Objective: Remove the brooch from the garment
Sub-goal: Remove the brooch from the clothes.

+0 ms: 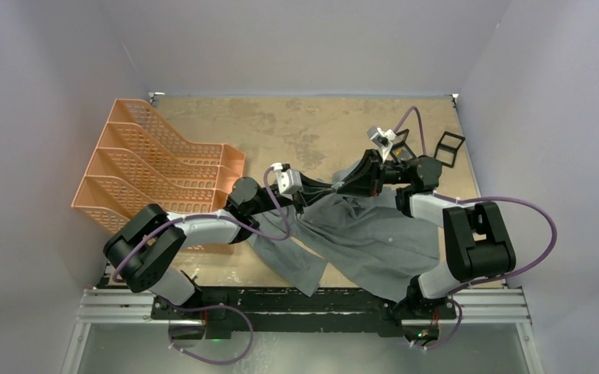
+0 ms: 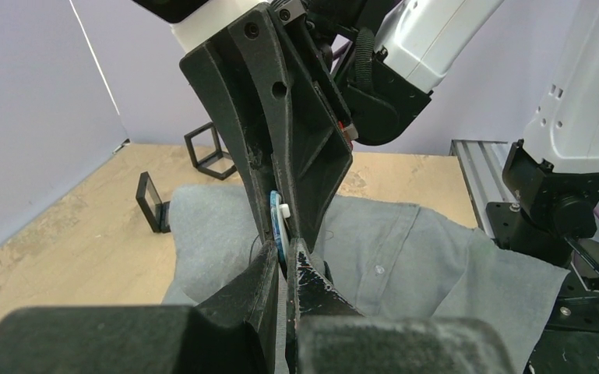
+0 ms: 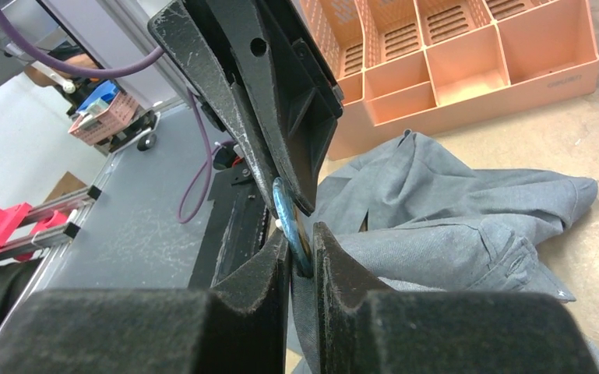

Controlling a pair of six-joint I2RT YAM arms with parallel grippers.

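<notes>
The garment [image 1: 374, 234], a grey button-up shirt, lies crumpled on the table, with its placket and a pale button [image 2: 379, 269] showing. The brooch [image 2: 278, 224] is a blue disc seen edge-on, held in the air above the cloth. My right gripper [image 3: 302, 243] is shut on the brooch [image 3: 287, 218], and its fingers [image 2: 311, 148] come down over the disc in the left wrist view. My left gripper [image 2: 284, 261] is shut on the brooch's edge. From above, both grippers meet tip to tip [image 1: 335, 187] and hide the brooch.
An orange slotted file rack [image 1: 156, 171] stands at the left of the table. Small black frames [image 1: 449, 148] sit at the back right. The aluminium base rail [image 1: 304, 308] runs along the near edge. Grey walls close in three sides.
</notes>
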